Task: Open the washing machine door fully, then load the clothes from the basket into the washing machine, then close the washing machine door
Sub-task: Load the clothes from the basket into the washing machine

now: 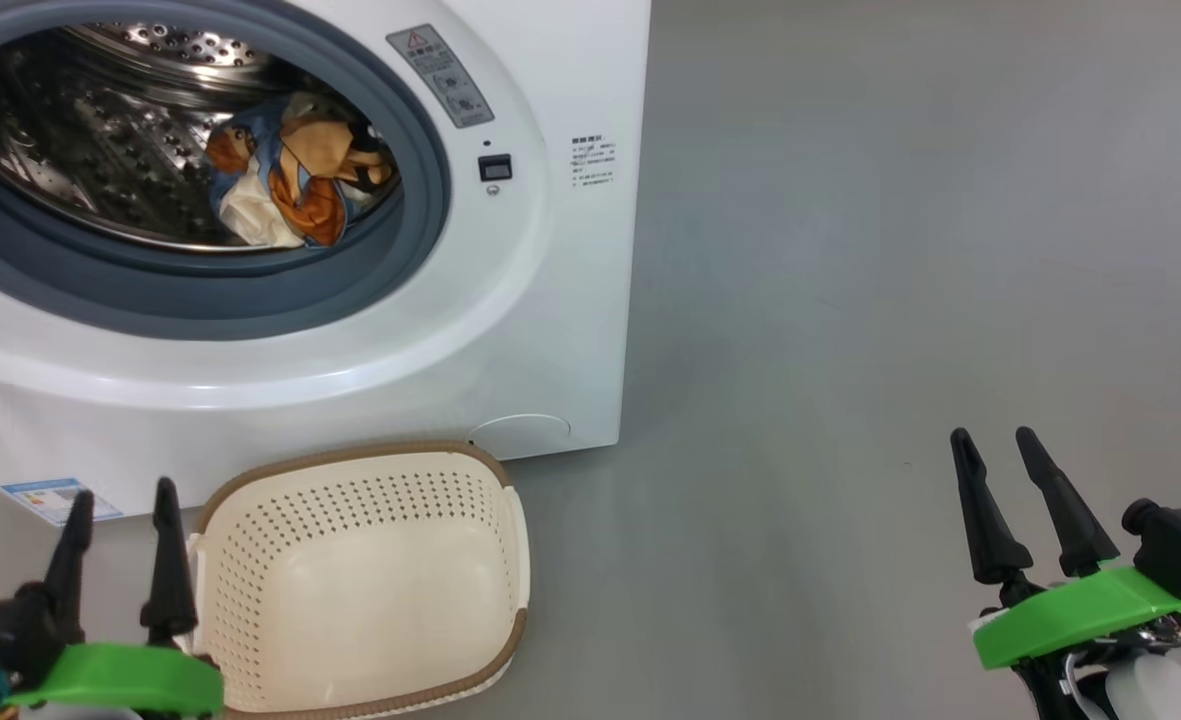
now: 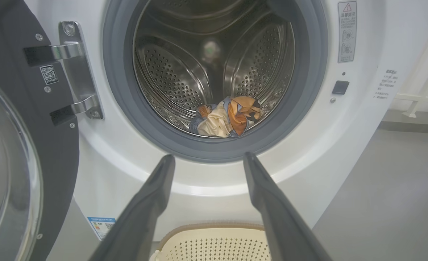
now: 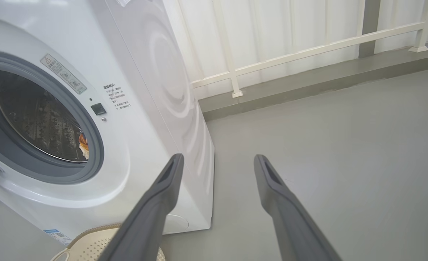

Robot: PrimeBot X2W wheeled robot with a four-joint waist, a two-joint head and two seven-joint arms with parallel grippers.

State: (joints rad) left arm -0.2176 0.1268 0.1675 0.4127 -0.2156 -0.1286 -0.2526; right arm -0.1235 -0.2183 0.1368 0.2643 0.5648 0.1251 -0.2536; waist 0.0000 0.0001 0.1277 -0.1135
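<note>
The white washing machine (image 1: 540,330) stands with its round mouth uncovered. Its black-rimmed door (image 2: 21,152) hangs swung wide on the hinge at the left of the left wrist view. The clothes (image 1: 295,175) lie bunched at the front of the steel drum, blue, cream and orange; the same bundle of clothes (image 2: 228,117) shows in the left wrist view. On the floor in front sits the cream basket (image 1: 490,475), nothing inside it. My left gripper (image 1: 122,495) is open beside the basket's left rim. My right gripper (image 1: 995,438) is open over bare floor, far to the right.
Grey floor (image 1: 900,250) spreads to the right of the machine. A white railing (image 3: 308,50) on a low kerb runs behind the machine in the right wrist view. A blue label (image 1: 50,497) marks the machine's lower left corner.
</note>
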